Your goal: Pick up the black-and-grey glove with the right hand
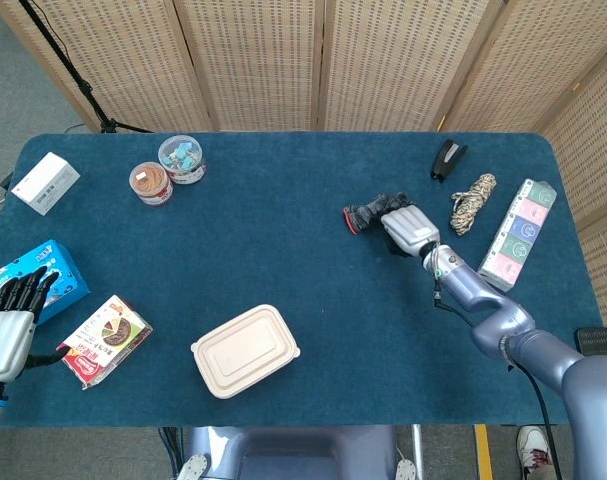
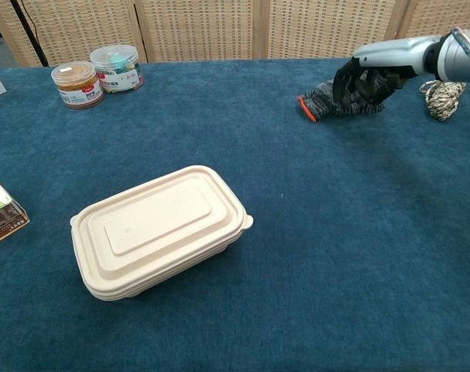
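Note:
The black-and-grey glove, with a red-orange cuff edge, is in my right hand, whose dark fingers are wrapped over its far part. The cuff end sticks out to the left of the hand. Whether the glove is clear of the blue table cannot be told. My left hand is at the table's near left edge, fingers apart, holding nothing.
A beige lidded food box lies front centre. Two small jars stand back left. A rope coil, a black stapler and a pastel box are right of the glove. A blue box and snack packet lie beside my left hand.

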Controlling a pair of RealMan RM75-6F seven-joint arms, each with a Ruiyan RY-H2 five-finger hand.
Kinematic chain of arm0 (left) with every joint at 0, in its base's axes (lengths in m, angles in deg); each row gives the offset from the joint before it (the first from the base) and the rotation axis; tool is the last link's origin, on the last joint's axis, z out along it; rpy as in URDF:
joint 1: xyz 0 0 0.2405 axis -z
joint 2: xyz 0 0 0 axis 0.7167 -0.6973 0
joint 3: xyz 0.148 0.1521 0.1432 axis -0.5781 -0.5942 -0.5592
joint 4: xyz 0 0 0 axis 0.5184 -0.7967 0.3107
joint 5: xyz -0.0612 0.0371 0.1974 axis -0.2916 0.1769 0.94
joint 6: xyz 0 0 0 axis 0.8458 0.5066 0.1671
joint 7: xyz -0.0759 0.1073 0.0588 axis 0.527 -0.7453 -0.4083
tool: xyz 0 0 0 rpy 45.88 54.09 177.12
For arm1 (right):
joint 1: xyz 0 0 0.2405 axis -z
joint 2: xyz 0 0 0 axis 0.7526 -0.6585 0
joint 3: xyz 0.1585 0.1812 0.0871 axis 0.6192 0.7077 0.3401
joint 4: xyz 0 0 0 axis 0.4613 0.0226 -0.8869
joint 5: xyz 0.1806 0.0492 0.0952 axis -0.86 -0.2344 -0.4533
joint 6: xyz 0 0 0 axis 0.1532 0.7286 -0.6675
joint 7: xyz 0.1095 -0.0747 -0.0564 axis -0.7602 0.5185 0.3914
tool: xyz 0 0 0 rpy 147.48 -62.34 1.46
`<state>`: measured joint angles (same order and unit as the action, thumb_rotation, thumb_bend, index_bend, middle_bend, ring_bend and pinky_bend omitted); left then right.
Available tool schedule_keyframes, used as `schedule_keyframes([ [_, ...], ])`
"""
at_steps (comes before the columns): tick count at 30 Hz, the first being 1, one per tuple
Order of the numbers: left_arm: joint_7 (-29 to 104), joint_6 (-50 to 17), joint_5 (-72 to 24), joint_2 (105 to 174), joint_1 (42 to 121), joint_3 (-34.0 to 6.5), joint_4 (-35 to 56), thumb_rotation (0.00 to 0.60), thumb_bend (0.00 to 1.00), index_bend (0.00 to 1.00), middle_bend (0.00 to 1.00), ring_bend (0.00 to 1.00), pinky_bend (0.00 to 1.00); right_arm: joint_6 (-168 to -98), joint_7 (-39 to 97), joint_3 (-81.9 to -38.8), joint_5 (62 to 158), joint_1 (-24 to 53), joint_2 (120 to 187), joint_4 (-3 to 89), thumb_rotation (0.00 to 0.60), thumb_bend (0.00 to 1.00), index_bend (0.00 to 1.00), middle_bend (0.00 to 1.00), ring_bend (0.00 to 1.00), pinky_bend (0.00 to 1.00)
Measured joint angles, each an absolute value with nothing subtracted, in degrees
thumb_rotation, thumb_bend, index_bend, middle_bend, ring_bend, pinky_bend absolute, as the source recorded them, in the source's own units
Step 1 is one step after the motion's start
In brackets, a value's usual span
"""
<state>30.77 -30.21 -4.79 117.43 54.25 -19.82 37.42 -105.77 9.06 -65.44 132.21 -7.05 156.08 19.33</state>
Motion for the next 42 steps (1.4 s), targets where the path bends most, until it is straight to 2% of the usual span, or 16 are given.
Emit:
schedule_keyframes([
  [1, 30.8, -30.3, -4.8, 117.4, 54.2, -19.8, 37.4, 0.6, 0.0, 0.0, 0.0, 0.0, 0.0, -106.5, 10.4, -65.2, 131.9, -6.8, 156.0, 19.5, 0.6, 0.39, 0.1, 0.03, 0.03, 0.11],
  [3, 30.9, -30.4, -4.8, 117.4, 54.2, -19.8, 37.4, 0.6, 0.0, 0.0, 0.0, 0.0, 0.0, -108.3, 12.8, -64.5, 131.1, -6.5, 156.4, 18.8, 0.6, 0.27, 0.05, 0.0, 0.0, 0.05],
  [5, 30.9, -30.4, -4.9, 117.4, 54.1, -19.8, 37.3, 0.6, 0.0, 0.0, 0.0, 0.0, 0.0, -109.0, 13.5, -64.2, 130.8, -6.4, 157.3, 17.4, 0.6, 0.22, 0.02, 0.0, 0.0, 0.01],
  [14, 30.5, -30.2, -5.5, 117.4, 54.3, -19.7, 37.4, 0.6, 0.0, 0.0, 0.0, 0.0, 0.0, -107.0, 12.8, -64.3, 130.6, -8.0, 164.1, 6.2, 0.6, 0.21, 0.0, 0.0, 0.0, 0.0],
  [22, 30.0, -29.8, -6.4, 117.7, 54.4, -19.4, 37.3, 0.6, 0.0, 0.0, 0.0, 0.0, 0.0, -102.4, 10.0, -65.2, 131.1, -10.5, 172.3, -8.8, 0.6, 0.21, 0.02, 0.0, 0.0, 0.01],
  [26, 29.9, -29.5, -6.9, 117.8, 54.6, -19.2, 37.2, 0.6, 0.0, 0.0, 0.0, 0.0, 0.0, -99.7, 7.6, -65.2, 130.8, -11.4, 176.5, -15.4, 0.6, 0.21, 0.07, 0.01, 0.0, 0.04],
  [32, 29.7, -29.0, -7.9, 118.0, 54.9, -18.9, 37.0, 0.6, 0.0, 0.0, 0.0, 0.0, 0.0, -97.1, 4.6, -64.1, 129.6, -12.9, 180.8, -21.5, 0.6, 0.21, 0.16, 0.09, 0.03, 0.16],
  [38, 29.8, -28.5, -9.0, 118.2, 55.2, -18.5, 36.8, 0.6, 0.0, 0.0, 0.0, 0.0, 0.0, -97.1, 4.0, -62.7, 128.2, -13.6, 182.9, -24.3, 0.6, 0.22, 0.29, 0.24, 0.2, 0.31],
  [42, 29.8, -28.2, -9.5, 118.2, 55.4, -18.3, 36.7, 0.6, 0.0, 0.0, 0.0, 0.0, 0.0, -97.5, 4.4, -61.7, 127.3, -13.7, 183.9, -25.1, 0.6, 0.24, 0.44, 0.42, 0.36, 0.41],
])
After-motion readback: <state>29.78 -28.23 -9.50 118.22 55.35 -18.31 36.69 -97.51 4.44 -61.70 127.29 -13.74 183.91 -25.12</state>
